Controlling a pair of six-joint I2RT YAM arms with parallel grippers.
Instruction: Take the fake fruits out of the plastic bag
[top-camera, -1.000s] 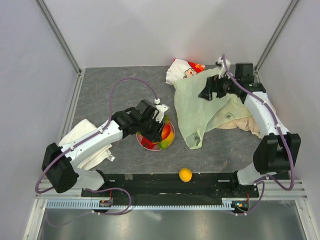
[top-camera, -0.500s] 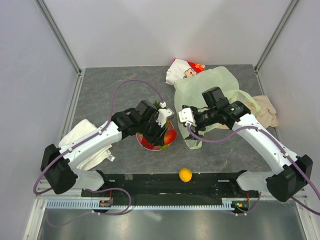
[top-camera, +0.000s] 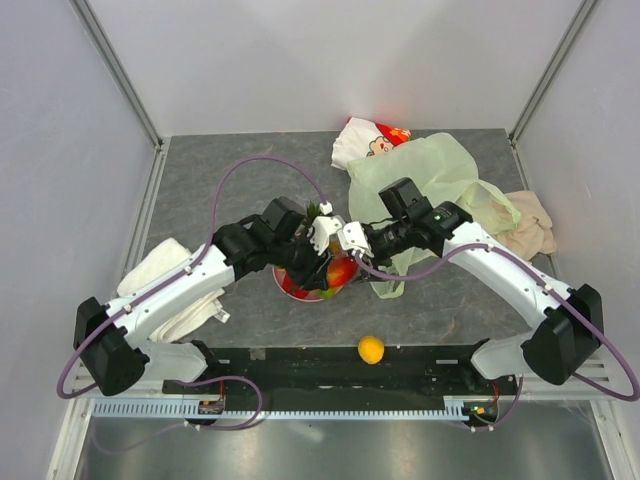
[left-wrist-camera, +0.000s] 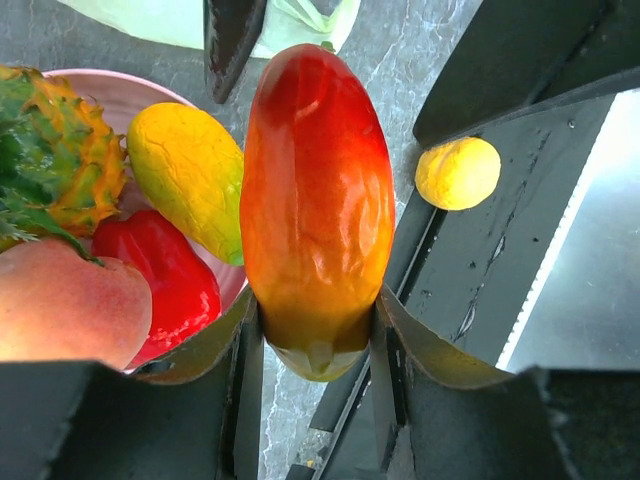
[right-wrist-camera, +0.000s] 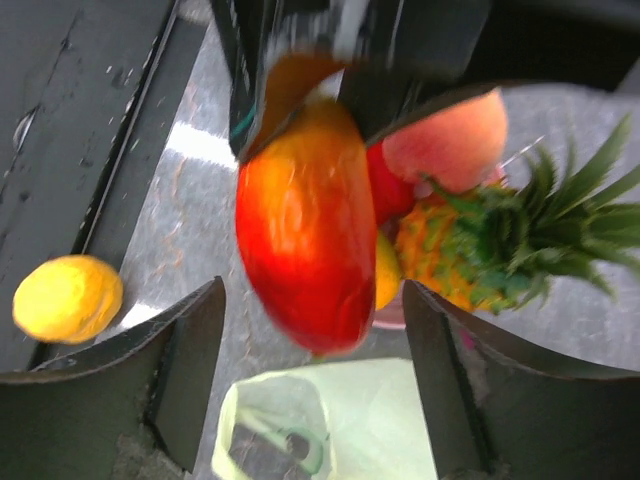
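I am stretching my left arm (top-camera: 180, 285) from the near-left corner toward the middle, elbow bent. My left gripper (left-wrist-camera: 315, 335) is clamping one end of a glossy red-and-orange plastic mango (left-wrist-camera: 315, 190) between both fingers. I am bending my right arm (top-camera: 500, 265) in from the near right, wrist pointing left. My right gripper (right-wrist-camera: 315, 335) is holding its jaws apart around the mango's free end, a gap showing on each side.

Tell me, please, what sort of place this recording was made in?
Most likely a robotics lab test cell, not a home: plain white panel walls on aluminium frame posts enclose a grey stone-patterned tabletop, with a black mounting rail along its near edge.
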